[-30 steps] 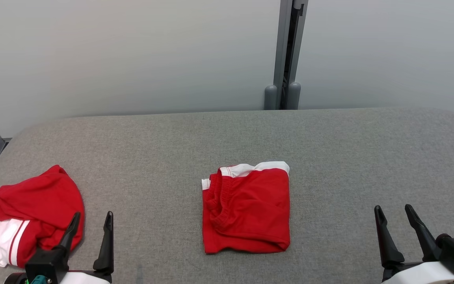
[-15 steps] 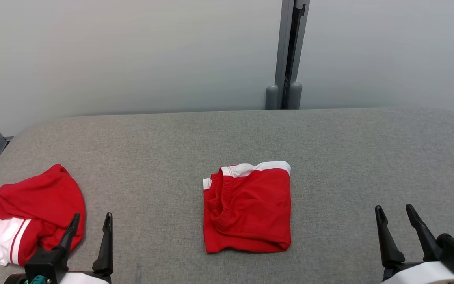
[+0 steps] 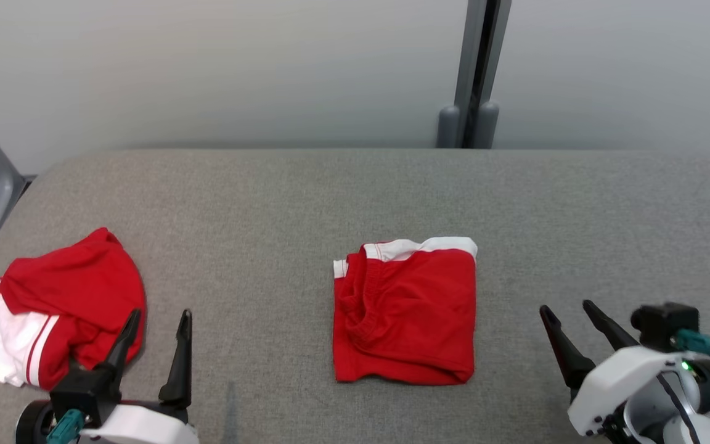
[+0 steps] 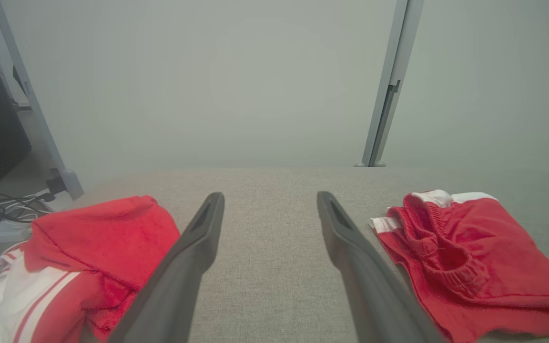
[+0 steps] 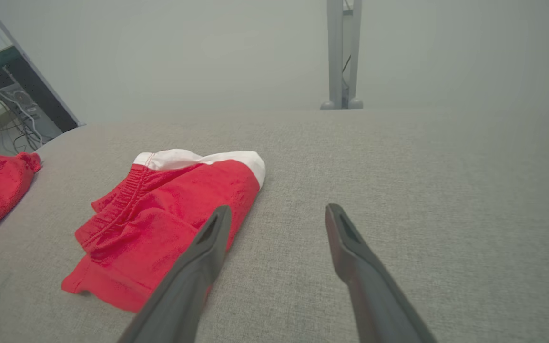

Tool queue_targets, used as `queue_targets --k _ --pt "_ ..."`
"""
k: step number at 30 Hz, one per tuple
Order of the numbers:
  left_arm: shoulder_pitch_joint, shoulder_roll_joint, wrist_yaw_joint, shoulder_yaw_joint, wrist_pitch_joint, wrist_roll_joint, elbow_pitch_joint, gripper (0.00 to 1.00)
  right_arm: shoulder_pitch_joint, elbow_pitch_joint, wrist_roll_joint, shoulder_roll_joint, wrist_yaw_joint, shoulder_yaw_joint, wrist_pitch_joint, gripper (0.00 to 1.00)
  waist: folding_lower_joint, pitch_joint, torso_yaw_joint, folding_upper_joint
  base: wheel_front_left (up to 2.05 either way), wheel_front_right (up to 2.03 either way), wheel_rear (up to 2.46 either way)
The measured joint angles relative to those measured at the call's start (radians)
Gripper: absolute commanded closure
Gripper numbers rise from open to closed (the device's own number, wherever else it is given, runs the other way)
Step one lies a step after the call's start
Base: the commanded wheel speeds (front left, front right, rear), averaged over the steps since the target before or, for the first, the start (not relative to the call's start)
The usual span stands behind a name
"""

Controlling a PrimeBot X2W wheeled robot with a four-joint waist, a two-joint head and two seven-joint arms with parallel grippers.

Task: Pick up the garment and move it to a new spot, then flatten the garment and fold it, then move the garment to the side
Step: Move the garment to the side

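At the centre of the head view, folded red shorts (image 3: 404, 311) are laid flat on the grey padded table (image 3: 269, 197), with white trim along their upper edge. At lower left, the left gripper (image 3: 161, 314) is held spread just beside a crumpled red-and-white garment (image 3: 53, 308). At lower right, the right gripper (image 3: 566, 306) is likewise spread, apart from the shorts.

Head view high, looking down over table (image 3: 256, 197); wrist views low, forward; all share folded garment (image 3: 405, 314).
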Motion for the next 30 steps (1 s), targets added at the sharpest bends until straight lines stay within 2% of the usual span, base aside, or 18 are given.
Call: queue_targets --k 6,19,20,21,22,30 --pt "-0.059 -0.019 -0.02 -0.016 -0.001 0.002 -0.009 0.0 -0.106 0.073 0.057 -0.031 0.0 0.093 0.095 0.0 0.0 0.08 0.034 0.0 0.0 0.0 0.0" --pt "-0.153 -0.055 -0.062 -0.026 -0.012 0.024 0.016 0.0 -0.281 0.246 0.143 -0.051 0.0 0.218 0.151 0.0 0.0 0.22 0.108 0.0 0.0 0.0 0.0" --pt "-0.156 -0.057 -0.065 -0.025 -0.012 0.028 0.019 0.0 -0.289 0.255 0.151 -0.05 0.0 0.221 0.158 0.55 0.0 0.225 0.11 0.0 0.0 0.0 0.0" --pt "-0.159 -0.058 -0.069 -0.024 -0.012 0.029 0.021 0.0 -0.298 0.262 0.158 -0.051 0.0 0.226 0.161 0.96 0.0 0.229 0.111 0.0 0.0 0.0 0.0" --pt "-0.163 -0.059 -0.07 -0.023 -0.012 0.029 0.022 0.0 -0.305 0.265 0.167 -0.05 0.0 0.228 0.169 1.0 0.0 0.232 0.112 0.0 0.0 0.0 0.0" --pt "-0.167 -0.063 -0.079 0.0 -0.013 0.046 0.019 0.0 -0.323 0.263 0.188 -0.06 0.0 0.268 0.165 1.0 0.0 0.238 0.092 0.0 0.0 0.0 0.0"
